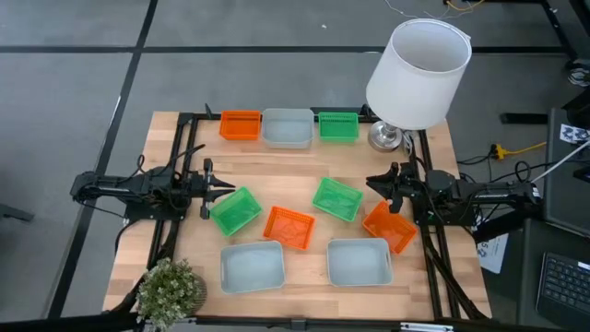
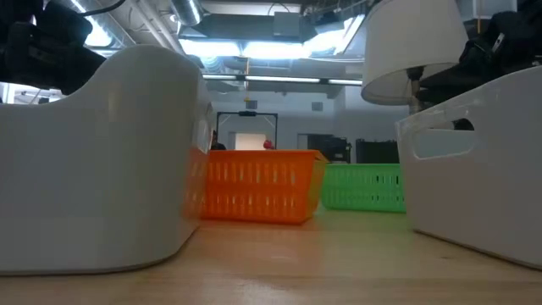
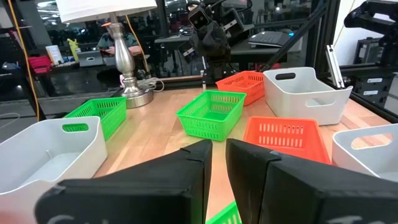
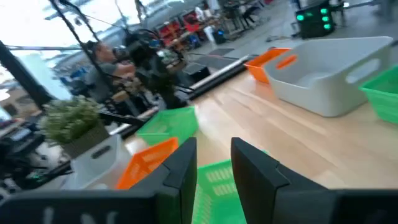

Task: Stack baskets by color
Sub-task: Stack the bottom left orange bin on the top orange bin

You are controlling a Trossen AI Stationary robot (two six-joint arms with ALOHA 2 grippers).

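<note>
Nine baskets rest on their bottoms on the wooden table. At the far edge an orange one (image 1: 241, 124), a grey one (image 1: 287, 127) and a green one (image 1: 338, 125) stand in a row. Scattered in the middle are a green (image 1: 236, 210), an orange (image 1: 289, 227), another green (image 1: 336, 198) and another orange (image 1: 390, 226). Two grey ones (image 1: 252, 266) (image 1: 359, 261) sit near the front. My left gripper (image 1: 224, 187) hovers at the left side, level, fingers narrowly apart on nothing. At the right side my right gripper (image 1: 371, 182) is open and holds nothing.
A big white lamp (image 1: 417, 74) on a metal foot (image 1: 387, 136) stands at the far right corner. A small potted plant (image 1: 171, 289) sits at the near left corner. Black frame rails (image 1: 175, 166) run along the table's left, right and far edges.
</note>
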